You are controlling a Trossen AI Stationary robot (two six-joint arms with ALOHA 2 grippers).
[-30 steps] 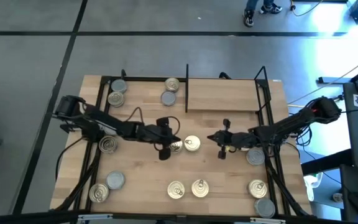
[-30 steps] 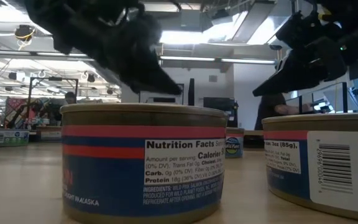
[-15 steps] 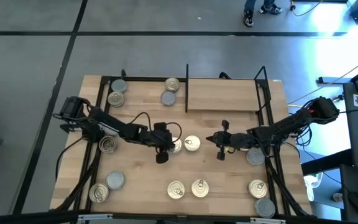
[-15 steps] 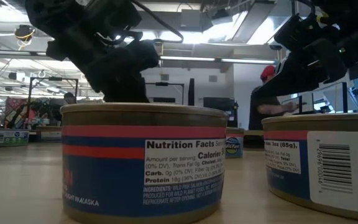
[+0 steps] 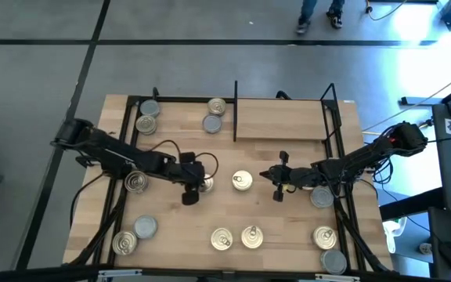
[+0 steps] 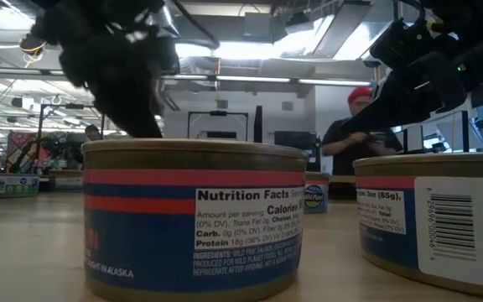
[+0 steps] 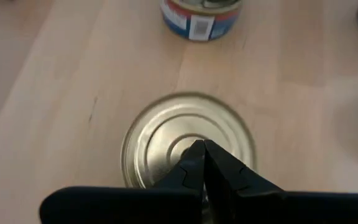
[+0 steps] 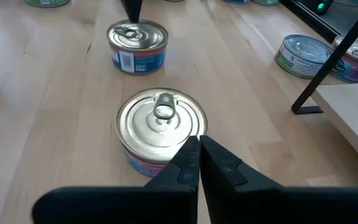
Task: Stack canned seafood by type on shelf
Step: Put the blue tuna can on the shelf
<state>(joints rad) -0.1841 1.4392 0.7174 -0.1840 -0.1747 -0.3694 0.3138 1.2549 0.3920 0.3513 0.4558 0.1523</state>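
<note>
two grippers clenched empty mid-table: left gripper over pull-tab round tin, right gripper beside gold pull-tab round tin.

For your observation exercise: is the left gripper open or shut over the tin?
Shut: the left gripper has its fingers pressed together above the tin's lid.

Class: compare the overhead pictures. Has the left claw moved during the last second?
Yes. The left claw has drawn back toward the table's left side, away from the pull-tab tin at the centre, which stayed put.
</note>
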